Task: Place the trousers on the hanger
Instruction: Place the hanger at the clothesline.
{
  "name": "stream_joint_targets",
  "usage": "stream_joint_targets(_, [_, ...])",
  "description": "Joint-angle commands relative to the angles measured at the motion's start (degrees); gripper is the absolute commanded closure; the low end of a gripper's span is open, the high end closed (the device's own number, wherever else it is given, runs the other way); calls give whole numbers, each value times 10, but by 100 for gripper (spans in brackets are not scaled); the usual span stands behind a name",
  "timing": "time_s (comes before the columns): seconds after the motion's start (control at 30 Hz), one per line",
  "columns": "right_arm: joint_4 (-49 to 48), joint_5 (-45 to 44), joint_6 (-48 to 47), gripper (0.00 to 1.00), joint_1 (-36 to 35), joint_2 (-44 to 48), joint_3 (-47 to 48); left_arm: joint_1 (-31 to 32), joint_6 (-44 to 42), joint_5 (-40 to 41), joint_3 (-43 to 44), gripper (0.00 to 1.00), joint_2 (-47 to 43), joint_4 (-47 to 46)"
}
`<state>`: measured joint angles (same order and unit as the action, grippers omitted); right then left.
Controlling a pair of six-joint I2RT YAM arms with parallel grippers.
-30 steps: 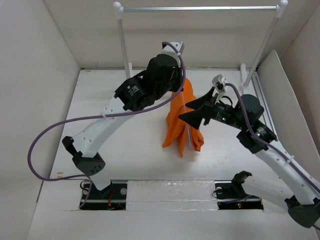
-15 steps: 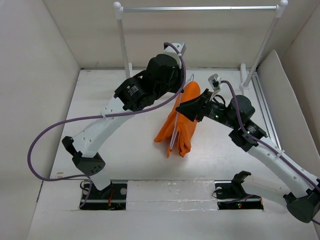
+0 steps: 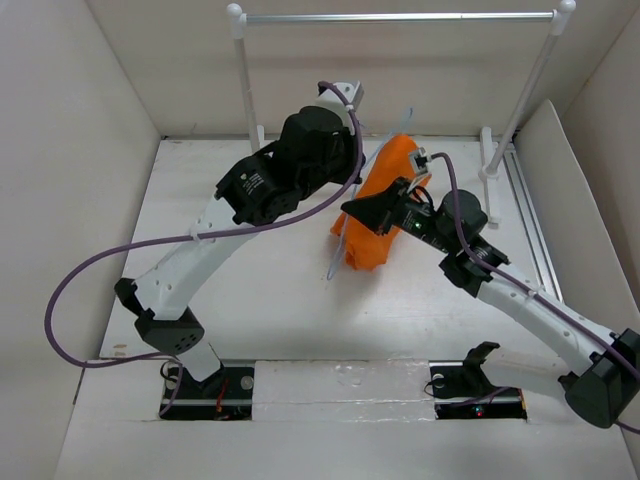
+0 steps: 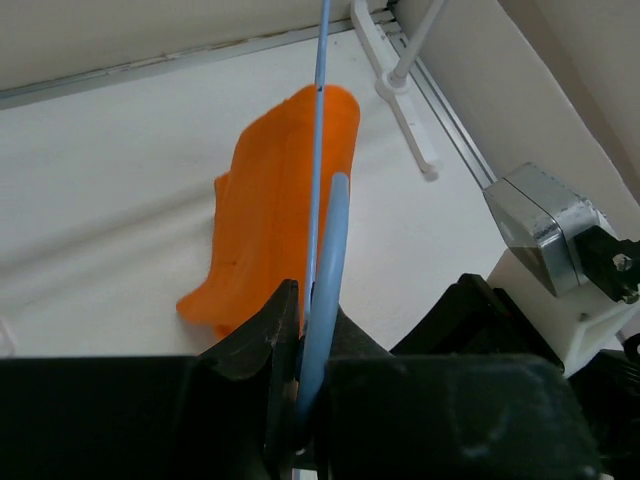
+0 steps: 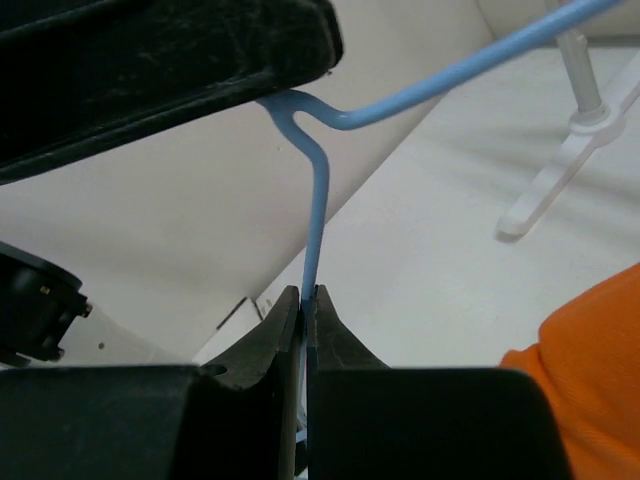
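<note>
The orange trousers (image 3: 385,190) are draped over the pale blue hanger (image 3: 338,256) and held above the table's middle. My left gripper (image 4: 308,322) is shut on the hanger wire (image 4: 322,250), with the trousers (image 4: 270,210) hanging just beyond its fingers. My right gripper (image 3: 348,218) comes in from the right. It is shut on a straight run of the hanger (image 5: 318,215) just below a bend, right under the left gripper's black jaw. An orange edge of the trousers (image 5: 590,345) shows at the lower right of the right wrist view.
A metal rail (image 3: 400,17) on white posts (image 3: 243,85) spans the back of the table. Its right foot (image 5: 560,165) stands to the right of the hanger. A white panel (image 3: 565,190) leans at the right, and white walls enclose the table.
My right gripper moved left to the hanger and closed on its wire. The hanger and trousers swung from hanging down to tilted up toward the back. The left arm shifted slightly left.
</note>
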<state>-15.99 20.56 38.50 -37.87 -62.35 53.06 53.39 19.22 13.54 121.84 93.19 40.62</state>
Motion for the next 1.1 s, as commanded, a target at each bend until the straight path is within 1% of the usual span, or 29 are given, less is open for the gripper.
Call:
stream_joint_targets(0.0, [-120, 9, -3, 100, -16, 5, 3, 2, 14, -20, 15, 100, -54, -133])
stream_joint_targets(0.07, [-131, -7, 1, 100, -16, 6, 17, 2, 12, -23, 23, 100, -57, -141])
stream_joint_targets(0.17, [-128, -10, 0, 100, -11, 4, 53, 2, 9, -24, 37, 87, -63, -149])
stream_joint_targets(0.2, [-121, -10, 1, 100, -4, -1, 63, 2, 6, -25, 42, 75, -64, -150])
stream_joint_targets(0.27, [-123, 1, 3, 100, 10, -8, 79, 2, 1, -25, 49, 62, -70, -161])
stream_joint_targets(0.3, [-124, 5, 6, 100, 16, -15, 95, 2, -3, -26, 52, 51, -71, -163])
stream_joint_targets(0.37, [-130, 17, 11, 100, 32, -23, 107, 2, -7, -26, 58, 42, -75, -172])
stream_joint_targets(0.4, [-132, 20, 13, 100, 32, -28, 120, 2, -9, -23, 59, 36, -75, -174])
stream_joint_targets(0.43, [-128, 26, 14, 100, 41, -38, 128, 2, -13, -23, 61, 33, -76, -176])
stream_joint_targets(0.5, [-128, 40, 13, 100, 52, -48, 141, 2, -16, -20, 69, 29, -78, -177])
stream_joint_targets(0.53, [-126, 42, 14, 100, 60, -54, 150, 2, -22, -18, 71, 29, -78, -182])
stream_joint_targets(0.7, [-106, 77, 12, 100, 108, -71, 183, 2, -42, 11, 72, 28, -96, -187])
stream_joint_targets(0.73, [-105, 85, 11, 100, 134, -74, 190, 2, -45, 17, 70, 28, -100, -189])
stream_joint_targets(0.8, [-99, 106, 11, 100, 164, -86, 212, 2, -53, 37, 53, 29, -113, -193])
stream_joint_targets(0.83, [-99, 113, 11, 100, 197, -92, 221, 2, -55, 44, 44, 30, -118, -196])
stream_joint_targets(0.93, [-87, 140, 9, 100, 248, -121, 260, 2, -55, 71, -9, 30, -137, -193])
stream_joint_targets(0.97, [-88, 157, 9, 100, 280, -131, 272, 2, -53, 76, -36, 30, -146, -190])
stream_joint_targets(1.03, [-90, 170, 17, 100, 306, -167, 309, 2, -44, 84, -67, 30, -158, -184])
stream_joint_targets(1.07, [-94, 185, 20, 100, 328, -181, 324, 2, -39, 83, -99, 30, -172, -183])
